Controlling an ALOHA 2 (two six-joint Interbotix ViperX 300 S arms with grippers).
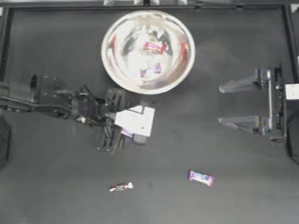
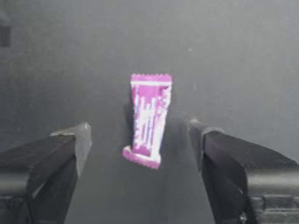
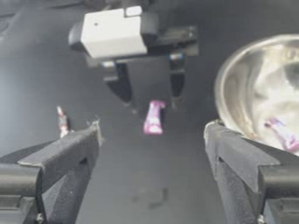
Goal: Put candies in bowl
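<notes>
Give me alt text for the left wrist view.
A purple-and-white wrapped candy lies lengthwise on the dark table, centred between the two open jaws of the left claw, which is not touching it. Nothing else is in view.

The dark table (image 1: 52, 197) carries the bowl (image 1: 114, 65) and three loose candies (image 1: 201, 177).
</notes>
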